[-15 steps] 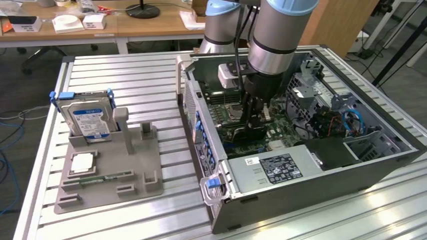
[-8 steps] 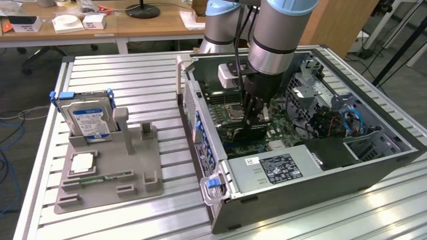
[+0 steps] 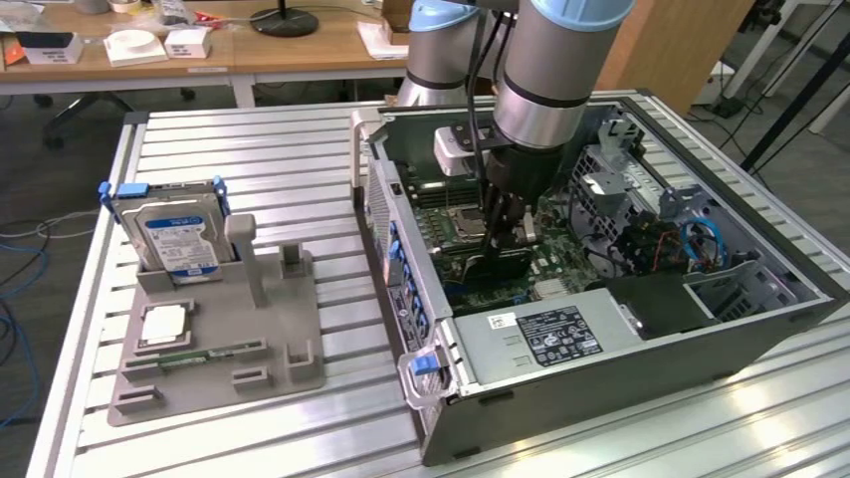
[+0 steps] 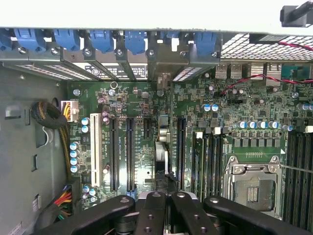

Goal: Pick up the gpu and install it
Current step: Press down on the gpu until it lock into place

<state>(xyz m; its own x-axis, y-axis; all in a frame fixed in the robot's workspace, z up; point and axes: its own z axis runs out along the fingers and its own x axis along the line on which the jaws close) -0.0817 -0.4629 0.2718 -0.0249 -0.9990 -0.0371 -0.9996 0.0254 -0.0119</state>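
Black pincer [image 4: 165, 196] clamped shut on the gpu [image 4: 162, 156], seen edge-on, its lower edge hidden among motherboard [image 4: 244, 112] slots

A ribbed metal worktable [image 3: 266, 149] fills the foreground, pale and brightly lit; behind it runs a long wooden desk [image 3: 286, 50] — scattered with white boxes [image 3: 135, 45] and a black round lamp base [image 3: 285, 22]; grey carpet floor [image 3: 47, 169] lies beneath, blue cables [image 3: 16, 299] trailing along the exterior view's left.

Lab: slotted aluminium bench [image 3: 266, 149], office desks [image 3: 173, 65], open PC case [image 3: 624, 349].
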